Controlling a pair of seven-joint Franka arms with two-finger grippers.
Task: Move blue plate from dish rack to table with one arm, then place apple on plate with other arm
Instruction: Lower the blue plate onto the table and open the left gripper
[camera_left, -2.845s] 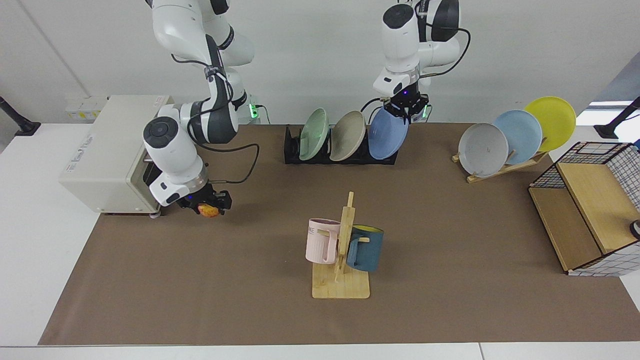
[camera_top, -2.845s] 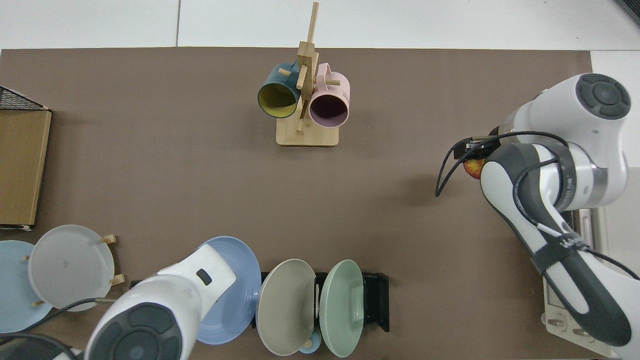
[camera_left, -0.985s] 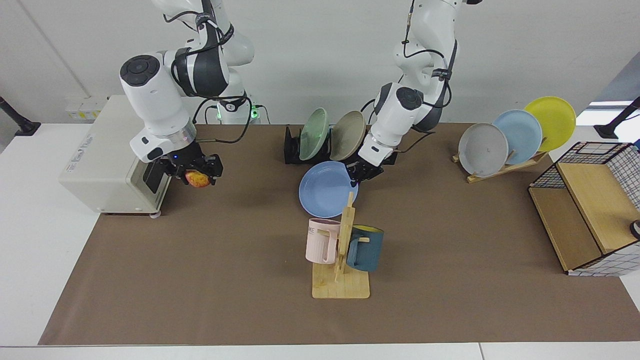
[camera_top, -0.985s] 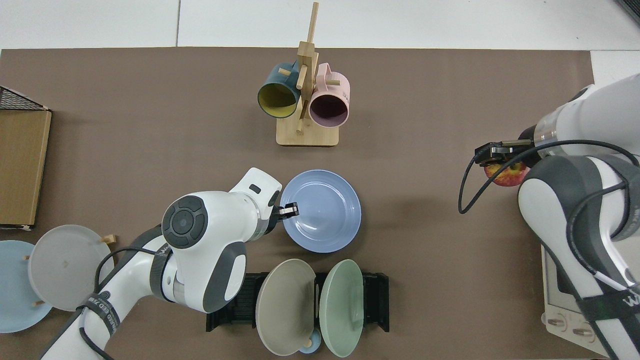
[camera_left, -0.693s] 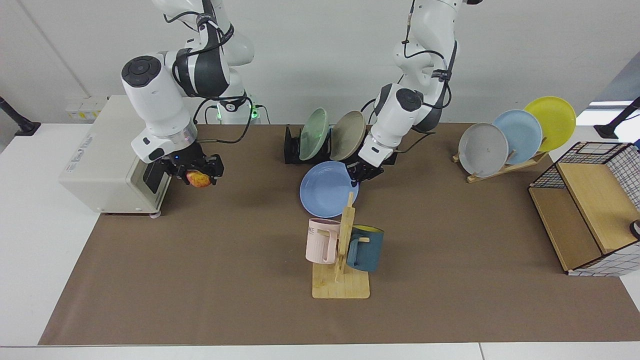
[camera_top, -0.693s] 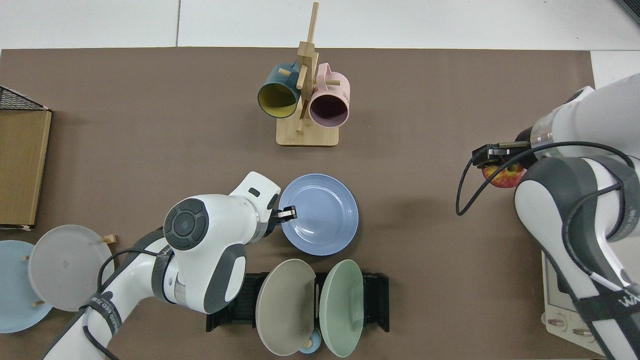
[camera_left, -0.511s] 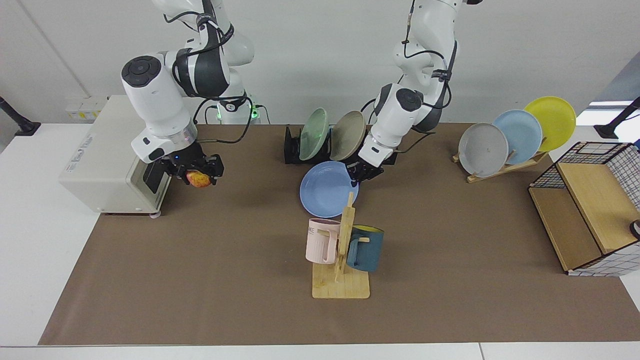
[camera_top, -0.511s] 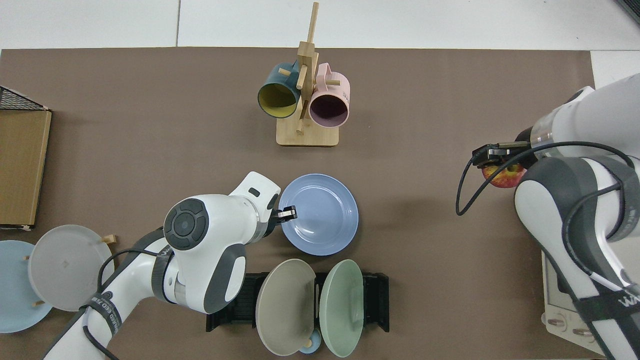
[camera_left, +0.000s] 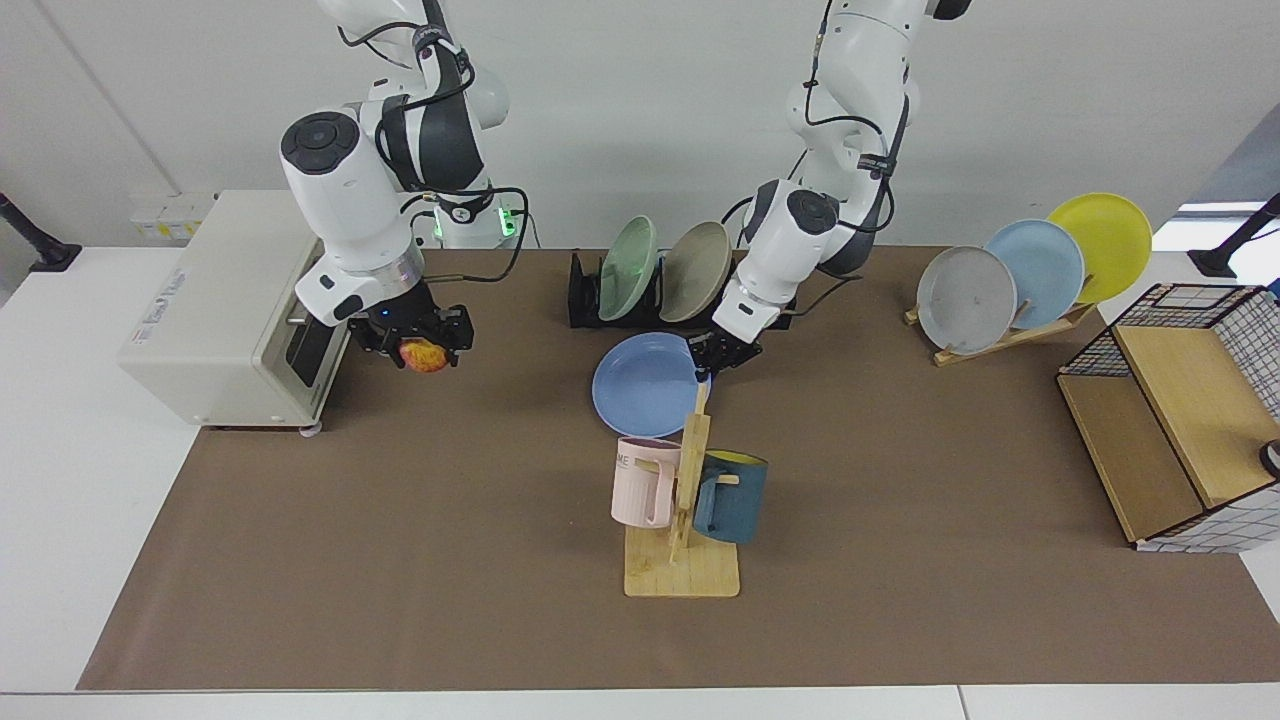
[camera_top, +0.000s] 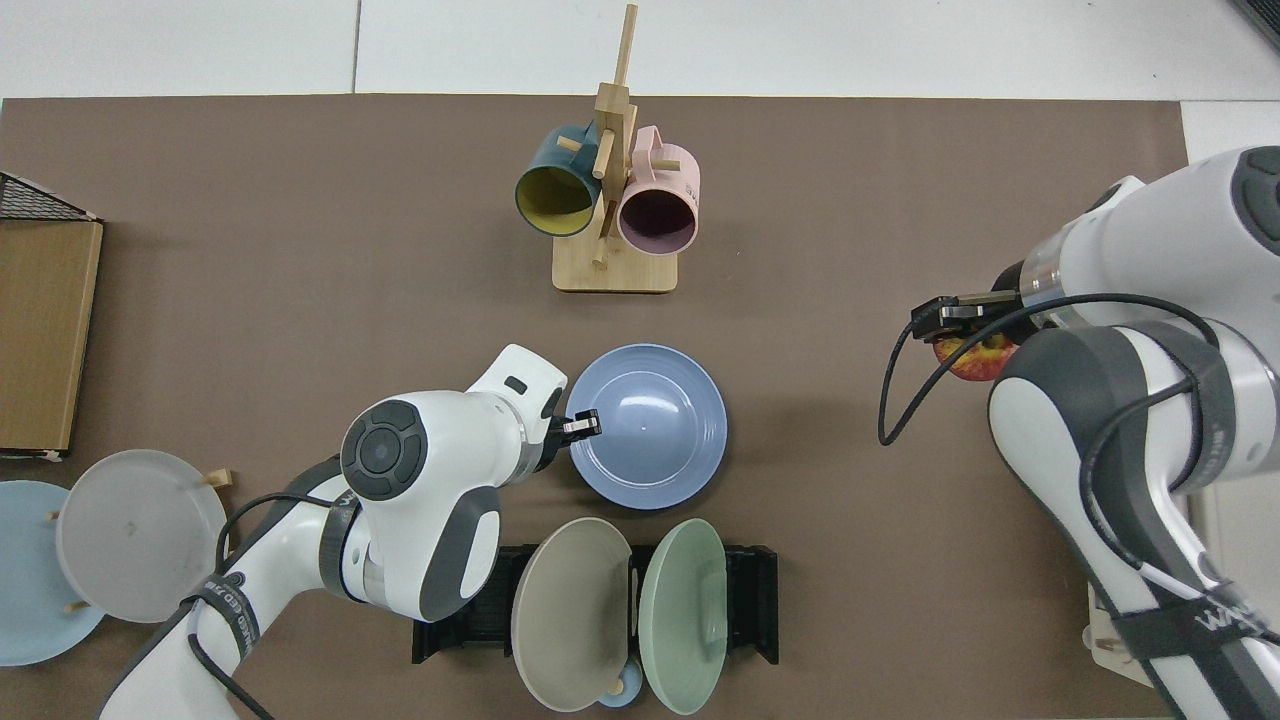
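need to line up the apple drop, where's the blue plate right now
In the facing view the blue plate lies near mid-table, just in front of the dish rack and behind the mug tree, its rim pinched by the left gripper.

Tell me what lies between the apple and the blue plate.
Only bare brown mat: the top view shows nothing between the apple, held by the right gripper, and the blue plate.

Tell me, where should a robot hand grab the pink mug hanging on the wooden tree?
Probably by its handle. The pink mug hangs on a peg of the wooden mug tree, beside the dark blue mug. Its handle faces the camera in the facing view, so a gripper would likely come from that side, pinch the handle and lift the mug off the peg.
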